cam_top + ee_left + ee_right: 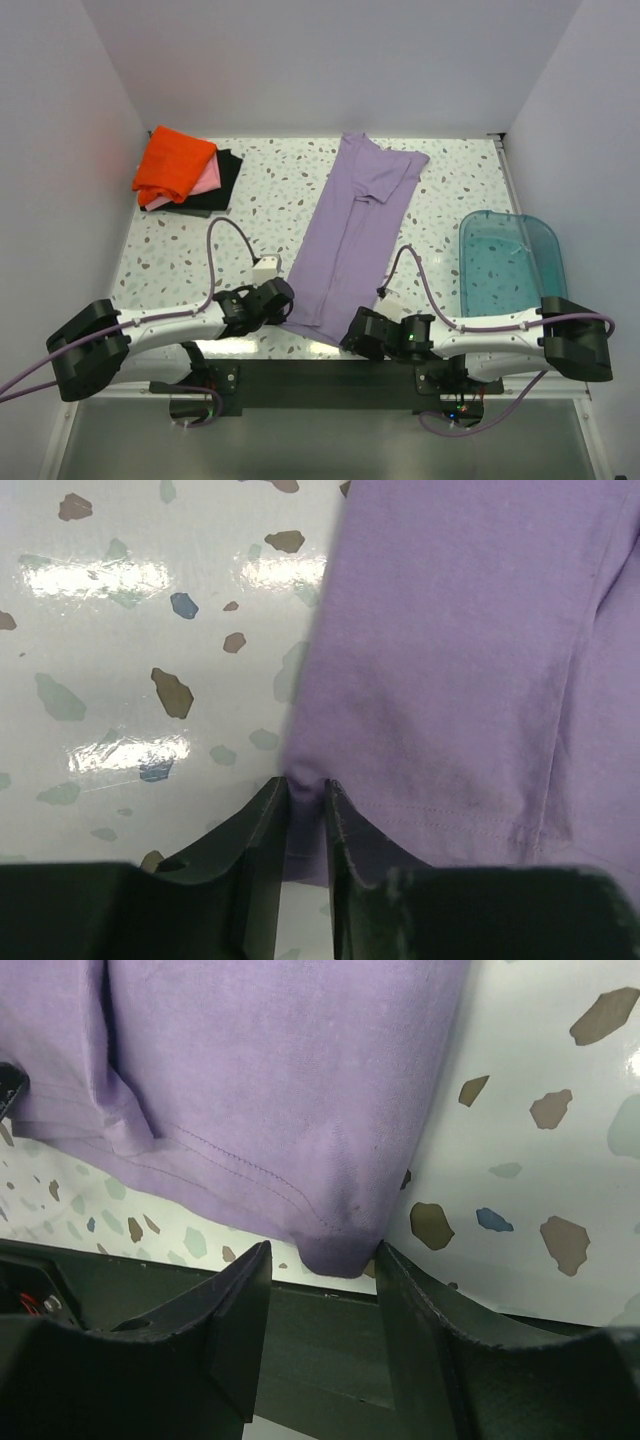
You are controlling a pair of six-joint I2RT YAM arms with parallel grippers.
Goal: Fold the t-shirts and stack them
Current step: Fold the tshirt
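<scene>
The lavender t-shirt [355, 230] lies folded lengthwise down the middle of the speckled table, collar end at the back. My left gripper [289, 301] is at its near left hem corner. In the left wrist view the jaws [307, 790] are closing on that corner of the shirt [460, 660]. My right gripper [351, 337] is at the near right hem corner. In the right wrist view it [322, 1255] is open, with the corner of the shirt [270, 1060] lying between the fingers. The orange shirt [175, 162] lies folded on the pink [207, 181] and black [225, 175] ones at the back left.
A translucent teal bin [510, 262] stands at the right, next to the right arm. A black rail [320, 385] runs along the table's near edge, just under the right gripper [320, 1330]. White walls close in the back and both sides.
</scene>
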